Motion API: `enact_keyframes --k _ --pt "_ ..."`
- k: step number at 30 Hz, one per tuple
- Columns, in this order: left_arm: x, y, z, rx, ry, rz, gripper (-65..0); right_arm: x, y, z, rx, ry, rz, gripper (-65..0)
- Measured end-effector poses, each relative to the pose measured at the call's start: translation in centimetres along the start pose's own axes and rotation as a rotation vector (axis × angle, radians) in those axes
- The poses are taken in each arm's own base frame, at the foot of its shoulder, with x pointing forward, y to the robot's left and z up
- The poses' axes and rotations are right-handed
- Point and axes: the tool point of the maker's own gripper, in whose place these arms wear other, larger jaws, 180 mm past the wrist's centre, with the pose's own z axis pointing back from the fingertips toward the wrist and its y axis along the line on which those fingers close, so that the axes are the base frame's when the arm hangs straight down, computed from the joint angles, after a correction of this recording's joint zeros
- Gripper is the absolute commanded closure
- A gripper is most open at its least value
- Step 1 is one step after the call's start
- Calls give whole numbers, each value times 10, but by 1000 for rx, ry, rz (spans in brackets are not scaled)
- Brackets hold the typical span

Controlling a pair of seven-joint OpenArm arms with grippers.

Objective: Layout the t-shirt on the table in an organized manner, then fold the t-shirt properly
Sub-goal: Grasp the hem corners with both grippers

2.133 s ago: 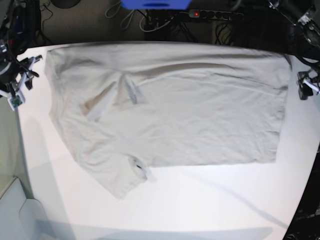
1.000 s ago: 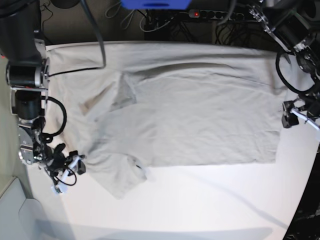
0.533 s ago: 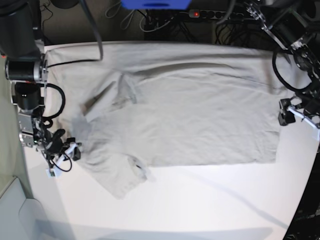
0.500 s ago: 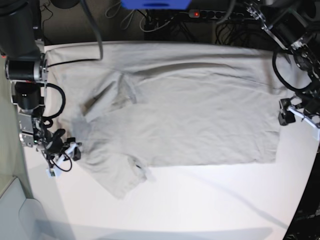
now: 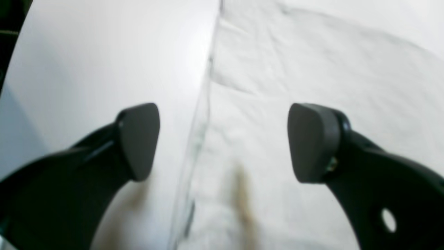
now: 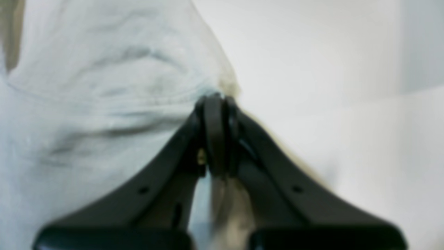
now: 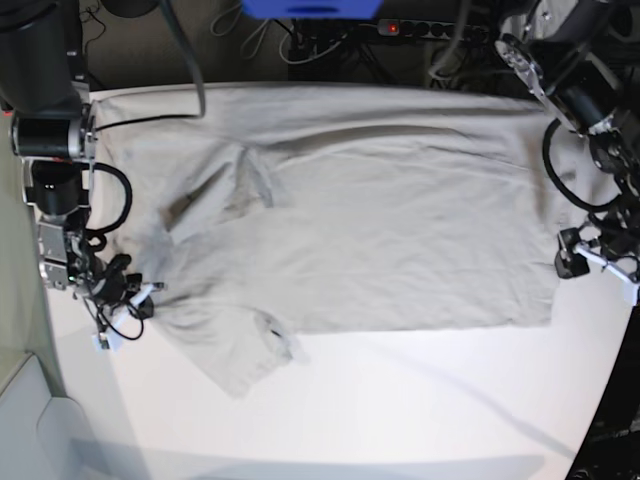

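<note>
The right gripper [image 6: 215, 104] is pinching its jaws tight on the sleeve-side edge of the t-shirt [image 7: 380, 220], cloth bunching into folds just beside its tips. The t-shirt is lying spread across the far half of the white table [image 7: 400, 400], collar [image 7: 215, 200] toward that clamped edge. At the t-shirt's opposite edge, the left gripper [image 5: 222, 139] is hovering with jaws spread wide, gripping nothing, one fingertip [image 5: 138, 139] over bare table, the other over cloth, straddling the hem [image 5: 203, 114]. Beyond the t-shirt's far edge, a power strip [image 7: 420, 28] is sitting among cables.
</note>
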Motion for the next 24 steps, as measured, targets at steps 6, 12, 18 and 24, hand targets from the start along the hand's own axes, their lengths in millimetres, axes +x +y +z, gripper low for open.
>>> enact_keyframes --k 6,12,18,24 --pt "30 -26 -44 -50 -37 -57 -562 0 0 0 0 2 -1 0" --pt "40 -44 -80 -101 -54 -60 -562 0 0 0 0 2 0 0" --pt "18 -42 -109 -122 -33 -12 -562 -1 -3 2 -5 6 0 0" --pt "16 -45 -114 -133 -50 -7 -560 -2 -7 3 -11 11 2 0"
